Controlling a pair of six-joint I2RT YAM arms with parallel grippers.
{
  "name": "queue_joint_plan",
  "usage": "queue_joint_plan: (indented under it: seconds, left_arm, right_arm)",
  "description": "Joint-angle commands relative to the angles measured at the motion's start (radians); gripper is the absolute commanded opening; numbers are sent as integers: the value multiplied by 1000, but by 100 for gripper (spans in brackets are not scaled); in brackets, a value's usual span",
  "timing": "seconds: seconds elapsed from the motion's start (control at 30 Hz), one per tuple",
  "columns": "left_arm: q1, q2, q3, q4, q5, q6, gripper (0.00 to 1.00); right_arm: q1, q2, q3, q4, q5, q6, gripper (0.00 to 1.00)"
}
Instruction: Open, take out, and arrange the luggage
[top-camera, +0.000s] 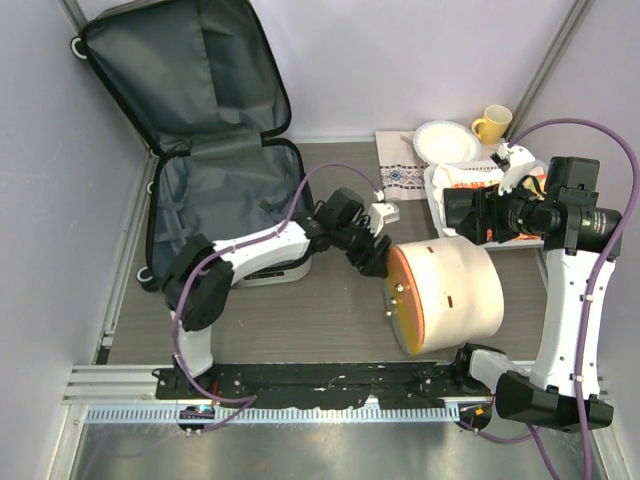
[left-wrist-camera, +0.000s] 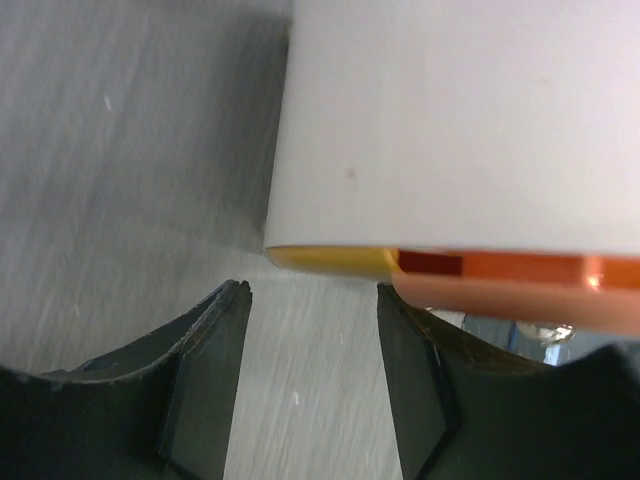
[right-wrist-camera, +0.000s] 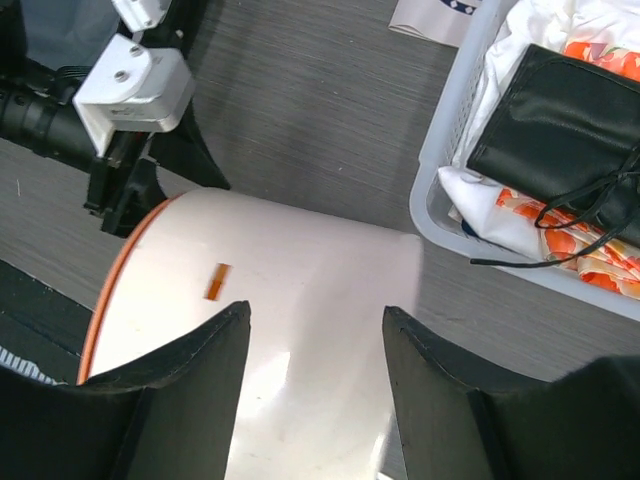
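Note:
The luggage (top-camera: 215, 190) lies open at the back left, its dark grey lining showing and its lid (top-camera: 180, 80) leaning against the wall. A white round container with an orange rim (top-camera: 450, 295) lies on its side at the front right of the table; it also shows in the left wrist view (left-wrist-camera: 460, 120) and the right wrist view (right-wrist-camera: 300, 270). My left gripper (top-camera: 378, 262) (left-wrist-camera: 312, 295) is open and empty right at the container's orange rim. My right gripper (top-camera: 452, 215) (right-wrist-camera: 315, 315) is open and empty, hovering over the container's white side.
A white slatted basket (top-camera: 437, 195) (right-wrist-camera: 440, 200) at the right holds printed cloth and a black pouch (right-wrist-camera: 560, 130). Behind it are a white plate (top-camera: 445, 140), a yellow mug (top-camera: 492, 123) and a patterned cloth (top-camera: 400, 165). Walls close in the left, back and right.

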Motion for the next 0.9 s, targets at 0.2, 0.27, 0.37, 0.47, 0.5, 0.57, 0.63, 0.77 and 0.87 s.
queue_joint_plan:
  seconds: [0.2,0.27,0.37,0.47,0.5,0.57,0.63,0.77,0.87]
  left_arm:
    - [-69,210,222,423,-78,-327,60]
    - [-92,240,250,443,-67,-349,60]
    - [-118,244,247,463,-50,-355,60]
    - [-107,200,192,476,-29,-367,59]
    - [-98,177,158,492,-21,-364,59]
    - [-67,85,38,519,15,-324,59]
    - [-58,28,-53,492,32,-248,59]
    - [-76,-47,-157,460,52,-76,57]
    - [-122,-49,-177,496,60,-41,55]
  right_arm:
    - [5,-25,18,4,20,15,62]
    - [4,-29,12,4,17,15,62]
    - [5,-28,17,1,7,9,62]
    - [5,-19,27,-25,10,-2,62]
    - [7,-15,29,-32,10,-6,62]
    - [7,-18,26,-38,5,-13,62]
    - [7,-22,18,-39,2,-13,62]
    - [7,-28,-2,-35,-6,-6,62]
    - [9,-23,-3,-22,-4,15,62]
